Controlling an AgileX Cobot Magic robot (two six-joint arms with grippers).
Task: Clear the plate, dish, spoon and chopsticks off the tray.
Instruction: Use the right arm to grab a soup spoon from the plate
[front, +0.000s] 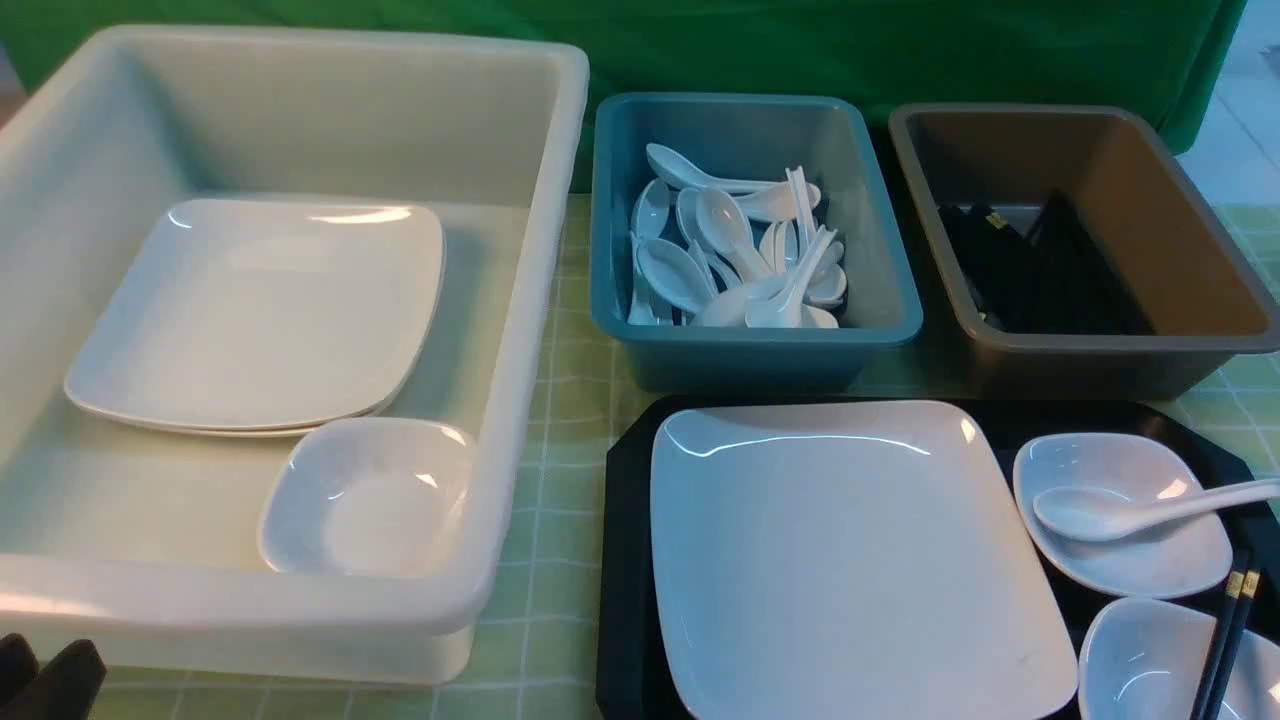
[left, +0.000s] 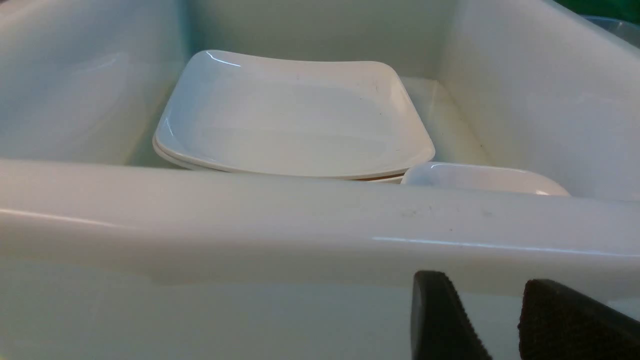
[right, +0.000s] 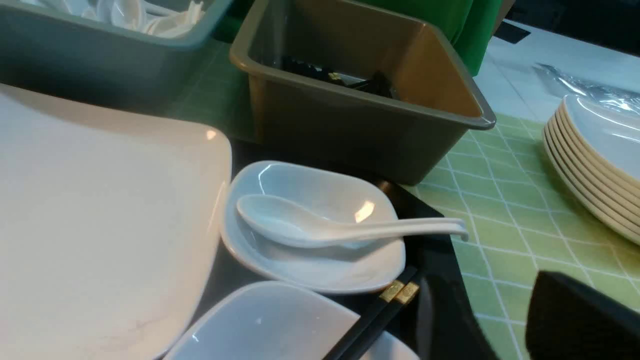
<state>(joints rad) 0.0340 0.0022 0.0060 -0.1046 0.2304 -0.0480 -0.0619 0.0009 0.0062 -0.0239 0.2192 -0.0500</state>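
Note:
The large white plate (front: 850, 560) lies on the black tray (front: 625, 560) at the front right; it also shows in the right wrist view (right: 100, 225). Right of it, a small dish (front: 1100, 465) carries the white spoon (front: 1130, 510), handle pointing right past the tray's edge. The black chopsticks (front: 1225, 640) rest across a second small dish (front: 1140, 660). My right gripper (right: 495, 310) is open and empty, raised well above the table beside the tray's right edge (right: 435, 255), near the chopsticks' (right: 380, 310) gold bands. My left gripper (front: 40, 665) is open and empty in front of the white tub's near wall (left: 300, 220).
The white tub (front: 540, 300) at the left holds stacked plates (front: 260, 310) and a small dish (front: 370, 500). A blue tub (front: 880, 250) of spoons and a brown tub (front: 1150, 200) of chopsticks stand behind the tray. A stack of plates (right: 595, 155) sits off to the right.

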